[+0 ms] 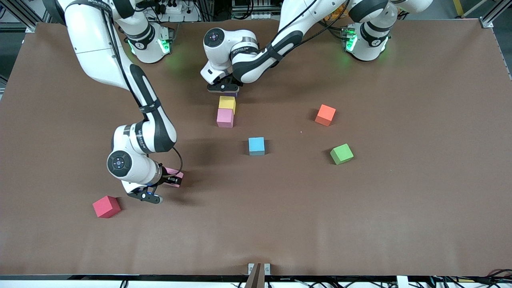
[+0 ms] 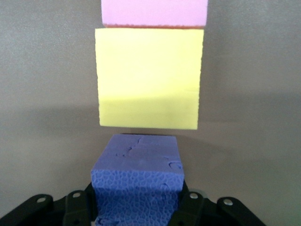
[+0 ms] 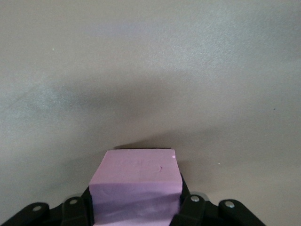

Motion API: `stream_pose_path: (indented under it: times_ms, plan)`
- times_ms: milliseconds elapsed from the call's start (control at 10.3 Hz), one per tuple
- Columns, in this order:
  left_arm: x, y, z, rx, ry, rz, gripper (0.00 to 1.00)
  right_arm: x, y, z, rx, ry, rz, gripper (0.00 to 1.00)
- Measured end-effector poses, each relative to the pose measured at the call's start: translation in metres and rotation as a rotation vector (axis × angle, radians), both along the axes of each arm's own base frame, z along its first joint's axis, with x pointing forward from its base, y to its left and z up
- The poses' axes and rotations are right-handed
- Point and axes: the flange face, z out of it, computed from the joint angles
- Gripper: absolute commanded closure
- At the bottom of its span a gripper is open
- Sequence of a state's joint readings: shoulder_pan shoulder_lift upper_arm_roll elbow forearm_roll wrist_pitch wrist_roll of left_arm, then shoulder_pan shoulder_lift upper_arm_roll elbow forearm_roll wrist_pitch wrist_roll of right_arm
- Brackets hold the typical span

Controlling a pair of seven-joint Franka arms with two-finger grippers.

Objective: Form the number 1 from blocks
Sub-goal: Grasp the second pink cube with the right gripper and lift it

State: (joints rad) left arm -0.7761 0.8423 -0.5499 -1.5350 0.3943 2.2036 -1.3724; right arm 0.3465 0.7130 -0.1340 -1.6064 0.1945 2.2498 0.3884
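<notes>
- Front view: the matte red foam cube [image 1: 106, 206] lies nearest the camera. Just beside it, the right gripper [image 1: 167, 181] is clamped on a pink foam cube [image 1: 176, 174].
- The light blue foam cube [image 1: 256, 146] sits farther from the camera than that red cube, toward the left arm's end; farther still lies a second pink foam cube [image 1: 225, 118].
- Left wrist view: the left gripper [image 2: 136, 207] is closed on a purple foam cube [image 2: 136, 181], just beside the yellow foam cube [image 2: 149, 77].
- Right wrist view: the fingers [image 3: 192, 207] pinch the pink cube's sides.

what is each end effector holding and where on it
Left end effector grips the purple block by two opposite side faces, beside the yellow block. Right end effector grips a pink block likewise.
</notes>
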Motion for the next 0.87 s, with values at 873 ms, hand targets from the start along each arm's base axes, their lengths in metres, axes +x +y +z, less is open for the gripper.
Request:
stream_pose_path:
  times_ms: [873]
  plan:
    - [0.009,-0.006,-0.003,-0.003,-0.018,0.011,1.00,-0.023,-0.074,0.091,0.062,0.088,0.087,0.56]
